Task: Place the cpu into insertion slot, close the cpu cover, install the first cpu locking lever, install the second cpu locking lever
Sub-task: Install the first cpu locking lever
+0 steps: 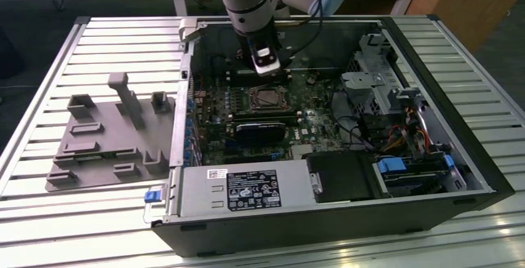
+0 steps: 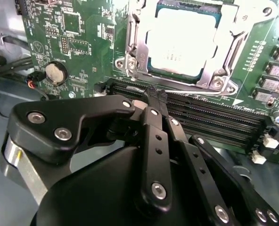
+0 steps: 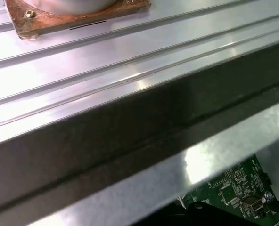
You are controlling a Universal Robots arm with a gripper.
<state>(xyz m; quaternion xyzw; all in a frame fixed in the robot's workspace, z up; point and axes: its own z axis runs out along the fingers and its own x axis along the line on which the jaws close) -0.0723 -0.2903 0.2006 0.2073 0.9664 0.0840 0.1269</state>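
Your gripper (image 2: 156,96) hangs low inside the open case (image 1: 459,176), and its black fingers (image 2: 151,141) look pressed together at the tips with nothing that you can see between them. Just past those tips lies a thin wire lever (image 2: 196,89), running along the near edge of the socket; you cannot tell whether the tips touch it or only sit right beside it. Beyond the lever the cpu (image 2: 182,40) sits flat in the slot (image 1: 251,98), its pale metal top showing through the window of the cover (image 2: 138,44), which lies down over it. Under the fingertips, on the gripper's side of the lever, run the long black memory slots (image 2: 215,117). Off to one side of the fingers a coin cell (image 2: 57,71) sits on the green board (image 2: 83,33). In the exterior view your gripper (image 1: 267,65) stands just behind the socket, and a grey fixture (image 1: 107,136) lies well apart from it on the table (image 1: 49,219), outside the case.
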